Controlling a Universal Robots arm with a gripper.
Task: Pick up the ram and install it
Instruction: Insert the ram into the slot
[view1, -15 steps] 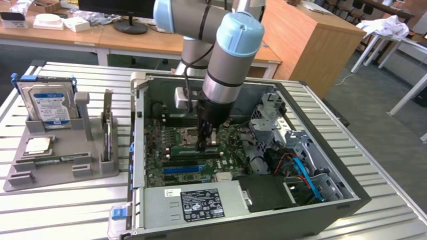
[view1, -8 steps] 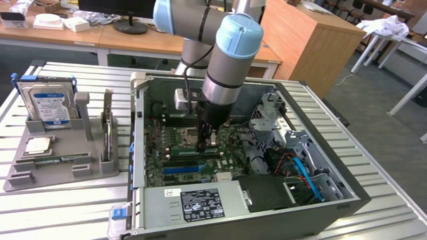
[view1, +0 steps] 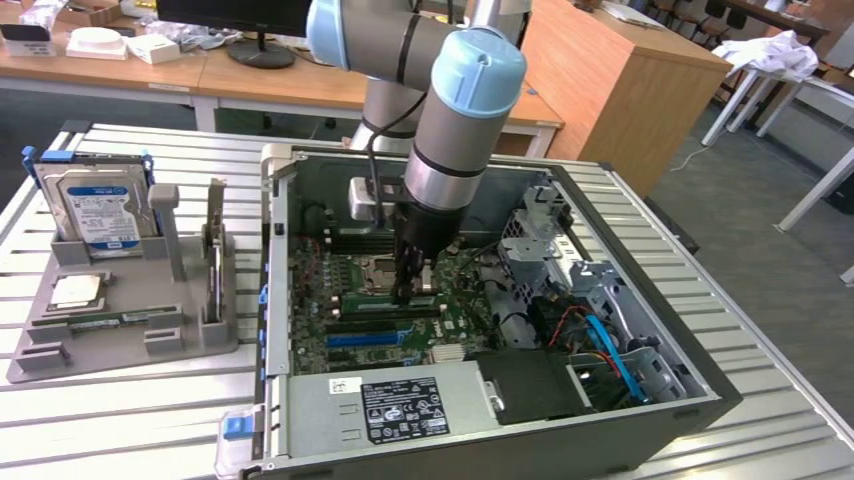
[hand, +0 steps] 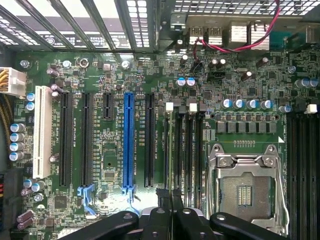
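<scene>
One gripper (view1: 411, 292), clamped tight on what looks like the ram (view1: 367, 301), is hanging low inside the case right beside the socket (hand: 245, 190). The stick is sitting over the slots (hand: 182, 150) next to that socket; can't tell if it's seated. What's worrying me: if it's going in tilted or off-slot, pressing could be bending it or chewing up the contacts. The exterior view is giving me the green stick side-on. The wrist view is showing the slot lineup and the closed fingers (hand: 161, 197).
</scene>
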